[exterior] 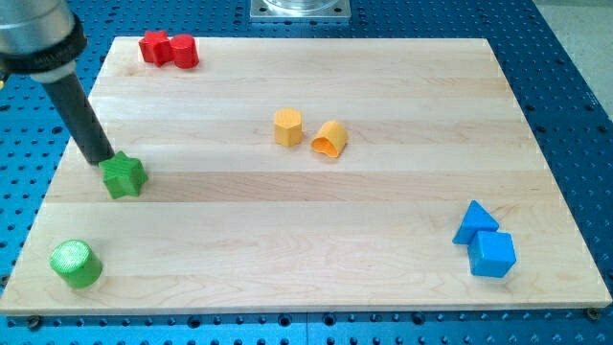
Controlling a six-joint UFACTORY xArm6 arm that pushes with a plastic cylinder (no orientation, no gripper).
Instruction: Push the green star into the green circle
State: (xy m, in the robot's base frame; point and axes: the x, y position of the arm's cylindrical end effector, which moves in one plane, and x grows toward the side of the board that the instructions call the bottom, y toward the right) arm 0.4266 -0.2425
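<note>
The green star (124, 176) lies at the view's left on the wooden board. The green circle, a short green cylinder (76, 264), stands near the board's bottom left corner, below and left of the star. My tip (100, 158) is at the lower end of the dark rod, touching or almost touching the star's upper left side.
Two red blocks (169, 49) sit together at the board's top left. A yellow hexagon block (287, 126) and a yellow-orange block (329, 139) sit near the centre top. A blue triangle (475, 222) and a blue cube (492, 254) sit at the bottom right. The board's left edge (48, 206) is close.
</note>
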